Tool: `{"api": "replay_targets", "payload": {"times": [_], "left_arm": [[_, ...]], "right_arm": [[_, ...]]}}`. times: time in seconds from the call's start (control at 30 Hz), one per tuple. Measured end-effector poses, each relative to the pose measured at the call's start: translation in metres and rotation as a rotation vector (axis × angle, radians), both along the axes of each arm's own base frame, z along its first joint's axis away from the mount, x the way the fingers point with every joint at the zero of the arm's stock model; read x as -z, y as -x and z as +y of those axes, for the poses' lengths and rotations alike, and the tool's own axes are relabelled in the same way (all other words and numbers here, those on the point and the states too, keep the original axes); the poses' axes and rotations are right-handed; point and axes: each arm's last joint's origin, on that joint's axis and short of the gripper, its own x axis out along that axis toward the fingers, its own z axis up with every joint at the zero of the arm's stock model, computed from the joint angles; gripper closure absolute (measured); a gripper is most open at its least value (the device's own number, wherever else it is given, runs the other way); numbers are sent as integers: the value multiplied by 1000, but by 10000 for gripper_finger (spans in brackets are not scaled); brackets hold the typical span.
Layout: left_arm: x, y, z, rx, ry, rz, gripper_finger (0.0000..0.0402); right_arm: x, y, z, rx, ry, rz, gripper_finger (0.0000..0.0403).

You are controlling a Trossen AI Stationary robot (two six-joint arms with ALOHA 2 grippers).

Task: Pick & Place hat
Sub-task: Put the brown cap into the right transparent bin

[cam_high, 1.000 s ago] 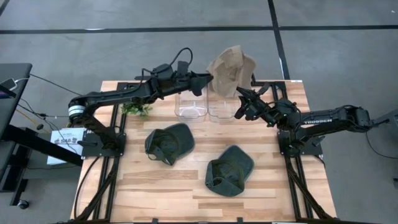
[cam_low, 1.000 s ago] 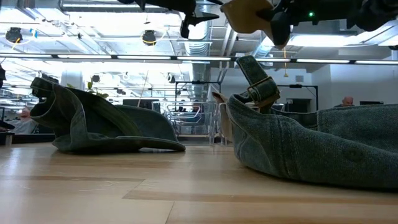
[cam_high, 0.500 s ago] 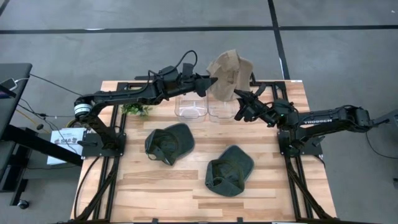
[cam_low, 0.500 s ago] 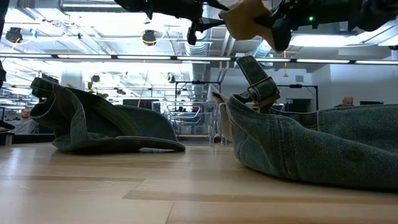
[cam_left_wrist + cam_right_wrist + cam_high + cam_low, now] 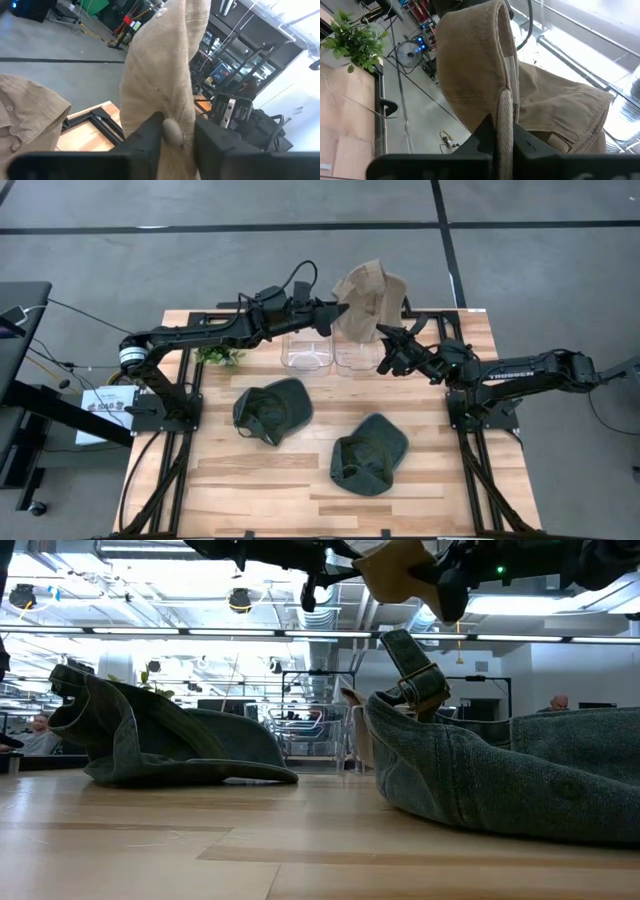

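A tan hat is held up in the air over two clear bins at the table's far middle. It also shows at the top of the low view as the tan hat. My left gripper reaches it from the table's left and is shut on its cloth. My right gripper reaches it from the table's right and is shut on its edge. Two dark green hats lie crumpled on the wood. My left gripper pinches a standing fold of the hat's tan cloth between its two fingers. The fingers come level from the table's left. The hat is lifted clear above the bins. My right gripper pinches a thick corded edge of the hat between its two fingers. The fingers slant slightly upward from the table's right. The hat's body stands up beyond them, clear of the table.
A small green plant stands at the far left beside the bins. The second clear bin sits right of the first. In the low view the nearer green hat fills the right foreground. Bare wood lies along the near edge.
My left gripper has gone toward the table's right, up to the tan hat's left side, and now has its fingers on the cloth. The hat stays aloft over the bins in my right gripper.
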Motion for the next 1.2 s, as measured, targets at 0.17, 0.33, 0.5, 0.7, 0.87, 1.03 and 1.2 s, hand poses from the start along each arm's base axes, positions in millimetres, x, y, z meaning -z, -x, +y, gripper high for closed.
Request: {"api": "replay_targets", "payload": {"times": [0.17,0.33,0.5,0.7,0.87,1.03,1.2], "left_arm": [[0,0,0,-1,-31,9,376],[0,0,1,-4,-33,10,372],[0,0,1,-4,-33,10,374],[0,1,3,-11,-33,10,369],[0,2,5,-13,-33,10,371],[0,2,7,-3,-34,10,366],[-6,9,13,13,-41,-3,369]], "right_arm": [[0,0,0,-4,-6,-3,394],[2,-1,0,-9,-31,8,393],[7,-1,0,-12,-53,42,392],[13,-2,0,-12,-74,103,370],[15,-2,0,-5,-88,118,317],[17,-2,0,-4,-90,136,276],[23,-2,0,-4,-100,206,252]]}}
